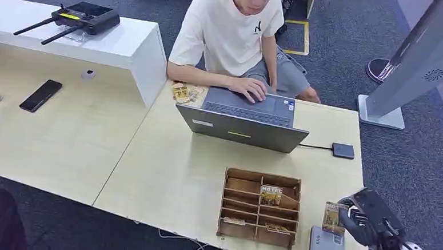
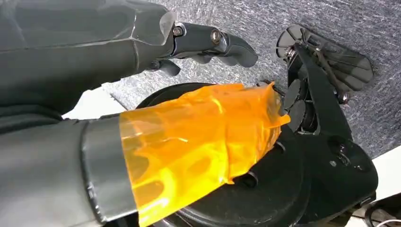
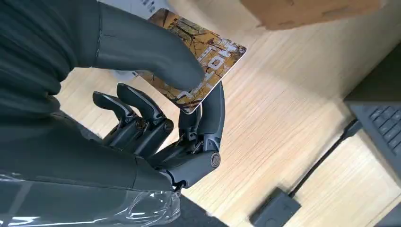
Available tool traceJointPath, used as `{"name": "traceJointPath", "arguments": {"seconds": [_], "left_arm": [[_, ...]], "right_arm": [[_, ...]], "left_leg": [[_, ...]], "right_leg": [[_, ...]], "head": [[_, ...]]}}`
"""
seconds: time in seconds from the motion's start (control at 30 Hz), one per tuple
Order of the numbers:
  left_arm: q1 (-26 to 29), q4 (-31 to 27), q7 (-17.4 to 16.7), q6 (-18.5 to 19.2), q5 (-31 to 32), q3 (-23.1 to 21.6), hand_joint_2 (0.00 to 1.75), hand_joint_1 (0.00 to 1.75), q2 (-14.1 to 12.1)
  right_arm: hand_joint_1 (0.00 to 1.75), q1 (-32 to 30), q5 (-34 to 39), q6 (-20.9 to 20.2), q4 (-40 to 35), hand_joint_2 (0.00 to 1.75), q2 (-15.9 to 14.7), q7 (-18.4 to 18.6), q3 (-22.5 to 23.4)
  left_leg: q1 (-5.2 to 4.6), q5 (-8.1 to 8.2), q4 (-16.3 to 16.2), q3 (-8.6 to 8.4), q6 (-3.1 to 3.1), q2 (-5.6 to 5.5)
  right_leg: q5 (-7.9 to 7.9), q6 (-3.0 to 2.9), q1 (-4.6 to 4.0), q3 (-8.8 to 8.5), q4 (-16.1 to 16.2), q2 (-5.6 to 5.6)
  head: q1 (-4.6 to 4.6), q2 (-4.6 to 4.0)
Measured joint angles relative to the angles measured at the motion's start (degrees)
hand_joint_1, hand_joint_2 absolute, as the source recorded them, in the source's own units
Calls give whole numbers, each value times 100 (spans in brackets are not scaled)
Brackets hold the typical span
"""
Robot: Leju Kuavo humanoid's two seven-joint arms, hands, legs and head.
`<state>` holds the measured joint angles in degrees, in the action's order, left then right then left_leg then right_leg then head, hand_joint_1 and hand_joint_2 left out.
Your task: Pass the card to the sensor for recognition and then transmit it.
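The right hand (image 1: 369,218), nearest the head camera at the table's near right corner, pinches a brown-and-gold printed card (image 1: 334,217) between thumb and fingers (image 3: 213,113); the card stands upright just above a flat grey device (image 1: 326,249) lying at the table edge. The left hand (image 2: 208,42) hangs over grey carpet with its fingers slightly curled and apart, holding nothing; orange film wraps its thumb.

The light wooden table (image 1: 171,174) carries everything else. A person in a white T-shirt (image 1: 229,34) sits at its far side, one hand on an open grey laptop (image 1: 243,117). A wooden compartment rack (image 1: 259,206) sits near the right hand, with similar cards in some slots. A small black card reader (image 1: 342,150) lies right of the laptop, cabled to it. A black phone (image 1: 40,95) lies far left.
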<state>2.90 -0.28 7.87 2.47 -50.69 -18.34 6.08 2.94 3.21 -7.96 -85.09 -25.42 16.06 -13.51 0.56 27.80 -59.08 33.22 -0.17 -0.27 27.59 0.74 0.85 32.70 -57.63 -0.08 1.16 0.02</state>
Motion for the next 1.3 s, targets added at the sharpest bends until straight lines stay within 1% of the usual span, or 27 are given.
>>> {"name": "traceJointPath", "arguments": {"seconds": [0.3, 0.63, 0.97, 1.3], "left_arm": [[-3, 0, -11, 24, -15, 0, 0, 0, -28], [-2, 0, -79, 39, -37, 0, 0, 0, -39], [-2, 0, -133, 37, -48, 0, 0, 0, -44], [-2, 0, -179, 37, -39, 0, 0, 0, -57]], "right_arm": [[175, 27, 46, 13, -79, 175, -216, 4, -238], [175, -6, -24, 33, -79, 175, -518, 182, -367], [175, -300, 26, 33, -155, 175, -616, 376, -395], [175, -406, 138, 35, -190, 175, -660, 527, -433]], "left_leg": [[-1, 0, 0, 0, 0, -1], [0, 0, -1, -1, 0, -2], [0, 0, -1, 0, 0, -1], [0, 0, -1, -1, 0, 0]], "right_leg": [[0, 0, 1, -1, 0, -1], [0, 0, 0, 0, 0, -2], [0, 0, 0, 0, 0, -1], [0, 0, 0, 0, 0, -1]], "head": [[0, 0], [0, 0], [0, 0], [0, 0]]}}
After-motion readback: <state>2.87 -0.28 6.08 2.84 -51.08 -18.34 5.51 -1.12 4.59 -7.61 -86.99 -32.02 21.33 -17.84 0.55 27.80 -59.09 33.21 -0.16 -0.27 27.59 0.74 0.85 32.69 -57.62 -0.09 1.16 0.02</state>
